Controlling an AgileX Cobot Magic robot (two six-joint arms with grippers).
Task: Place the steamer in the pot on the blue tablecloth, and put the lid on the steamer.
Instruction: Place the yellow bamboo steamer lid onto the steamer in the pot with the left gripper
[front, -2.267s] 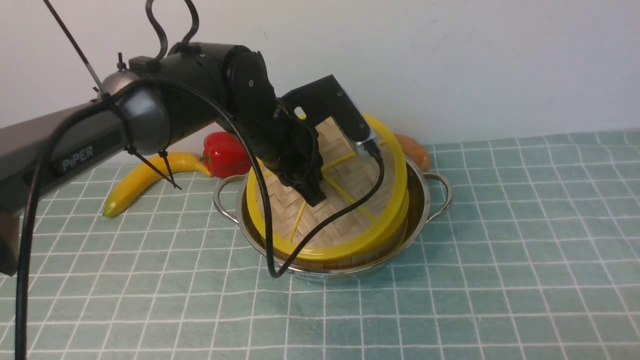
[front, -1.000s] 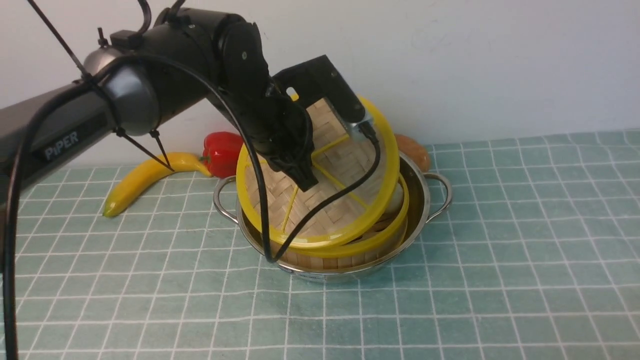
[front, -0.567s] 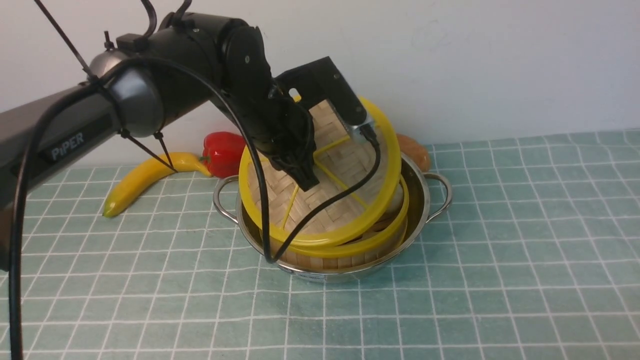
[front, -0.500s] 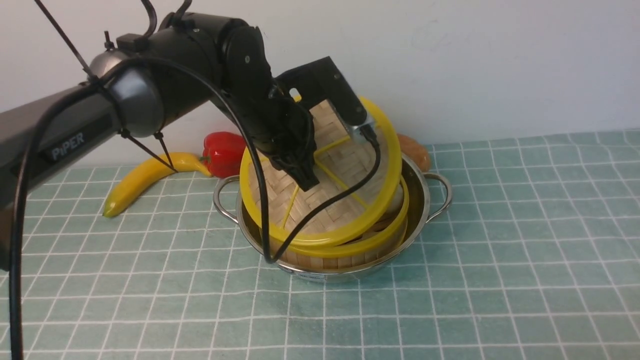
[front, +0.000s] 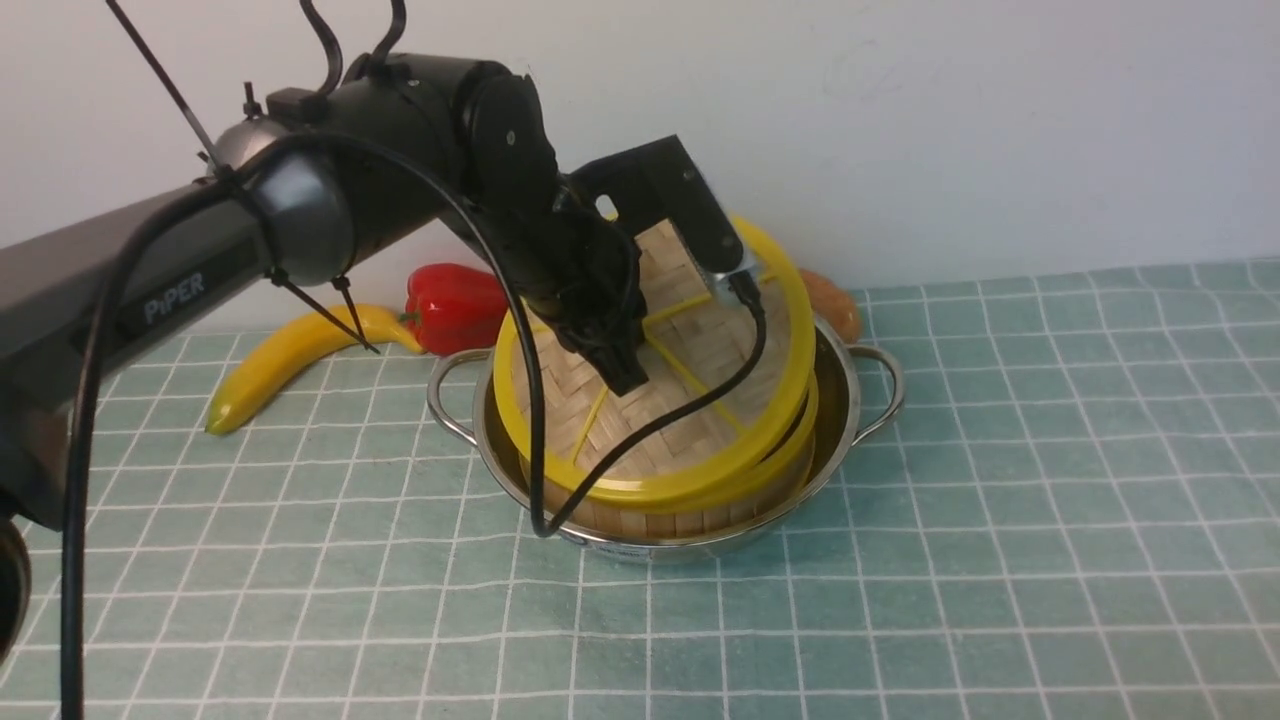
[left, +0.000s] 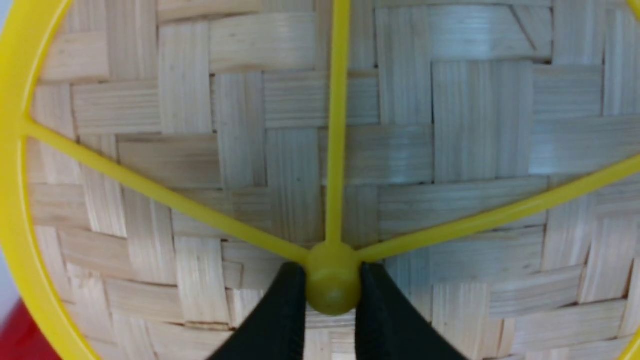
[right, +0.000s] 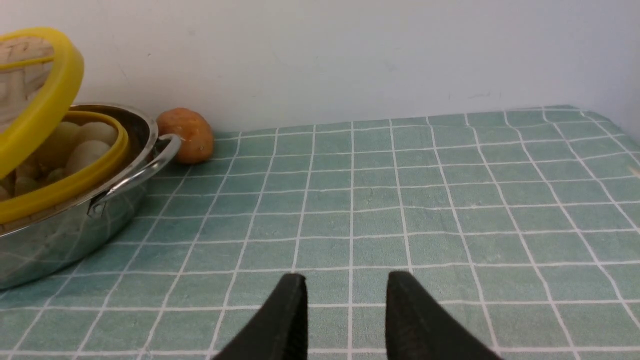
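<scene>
While your left gripper (left: 331, 274) is pinching the hub (left: 332, 296) of the flat woven-bamboo lid (front: 725, 335) with yellow rim, that lid is hanging tilted above the round bamboo steamer (front: 660, 520) sitting in the shiny steel pot (front: 845, 400) on the teal-blue checked tablecloth (front: 900, 560), far edge higher. It is lying lower than a second ago.

I count one pot (front: 850, 400), one steamer (front: 700, 520), one lid (front: 700, 335) and one blue tablecloth (front: 1000, 500). I also count one banana (front: 290, 360), one red pepper (front: 455, 310) and one orange-brown round item (front: 835, 305). Pale round pieces (right: 95, 132) number at least two; I cannot confirm the full count.
</scene>
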